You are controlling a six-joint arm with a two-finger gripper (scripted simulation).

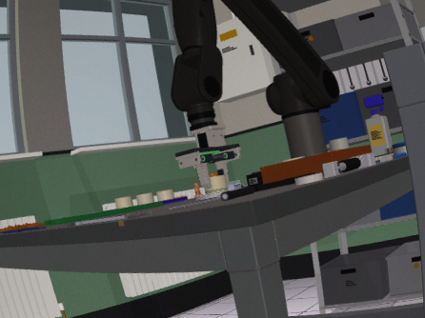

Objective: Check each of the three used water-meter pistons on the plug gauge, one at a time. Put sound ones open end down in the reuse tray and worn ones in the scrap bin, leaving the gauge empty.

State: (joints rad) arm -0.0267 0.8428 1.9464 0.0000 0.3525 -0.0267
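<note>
Near the middle of the bench a cream piston point(218, 182) sits low on the tabletop, and I hold it in my gripper point(215, 181), which reaches straight down over it. Whatever the piston rests on is hidden by the table edge. To the left three more cream cylinders point(144, 198) stand in a row behind a long green strip point(102, 214). A small orange figure point(196, 190) stands just left of my fingers.
The bench's front edge point(228, 214) cuts off the low view of the tabletop. A brown slab point(314, 165) with a black bar point(247, 190) lies right of my gripper beside the arm's base point(305, 133). A white bottle point(378, 133) stands far right.
</note>
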